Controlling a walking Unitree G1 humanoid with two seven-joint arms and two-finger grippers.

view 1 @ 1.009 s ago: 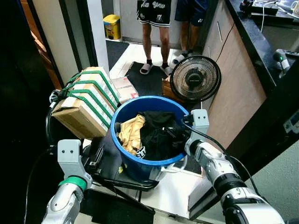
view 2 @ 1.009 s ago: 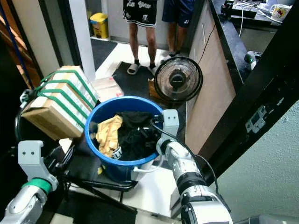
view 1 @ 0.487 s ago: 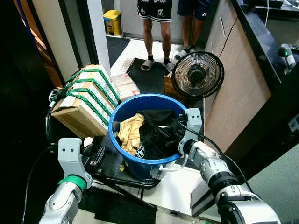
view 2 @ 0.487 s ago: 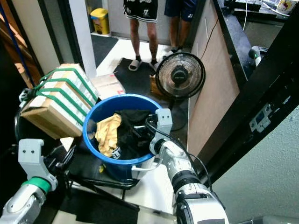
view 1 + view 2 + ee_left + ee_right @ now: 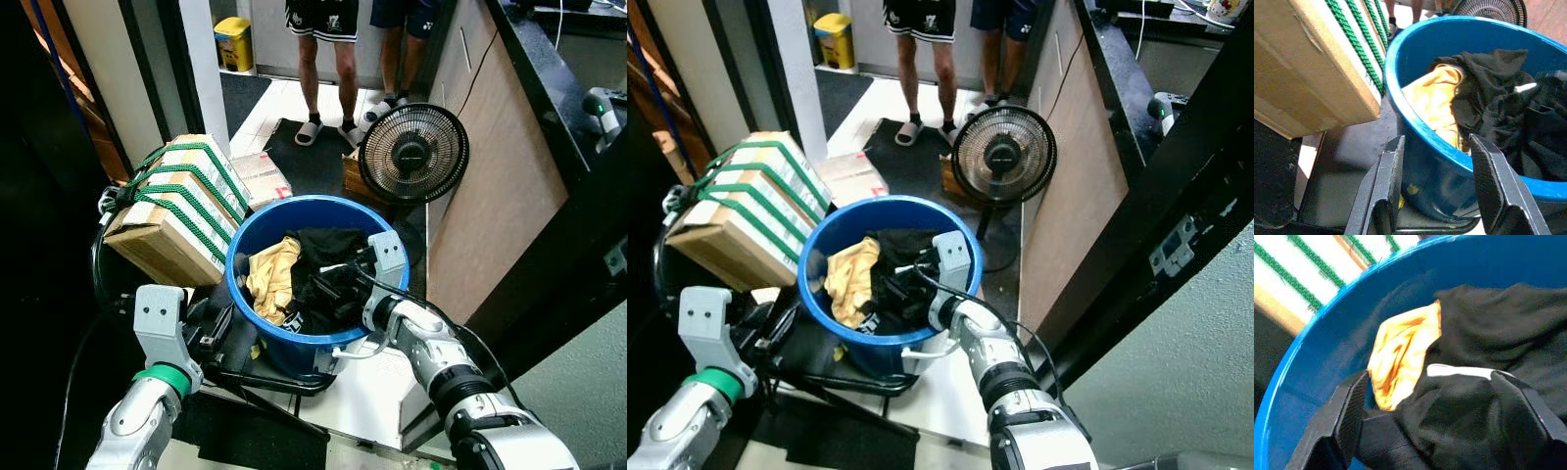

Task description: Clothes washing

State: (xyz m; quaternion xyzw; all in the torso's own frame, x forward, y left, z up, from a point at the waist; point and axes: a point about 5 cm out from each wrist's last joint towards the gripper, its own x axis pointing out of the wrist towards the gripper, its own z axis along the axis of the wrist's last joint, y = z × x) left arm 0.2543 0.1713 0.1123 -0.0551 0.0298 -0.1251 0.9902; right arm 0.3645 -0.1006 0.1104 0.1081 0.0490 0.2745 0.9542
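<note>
A round blue tub (image 5: 294, 208) stands on a low black stand and holds a yellow garment (image 5: 272, 279) and a heap of black clothes (image 5: 328, 257). My right gripper (image 5: 331, 286) reaches over the tub's right rim and hangs just above the black heap. Its fingers (image 5: 1352, 416) are spread wide, with black cloth (image 5: 1488, 333) and the yellow garment (image 5: 1400, 357) ahead of them. My left gripper (image 5: 217, 328) is low at the tub's outer left wall. It is open, and its fingers (image 5: 1383, 196) frame the blue wall (image 5: 1425, 171).
A cardboard box bound with green rope (image 5: 176, 211) leans against the tub's left side, with a smaller box (image 5: 263, 181) behind. A black fan (image 5: 411, 154) stands behind the tub, two people's legs (image 5: 323, 69) beyond it. A wooden cabinet (image 5: 500, 166) bounds the right side.
My right gripper has moved left, from the tub's right rim further in over the black clothes. My left gripper has moved a little closer to the tub's wall.
</note>
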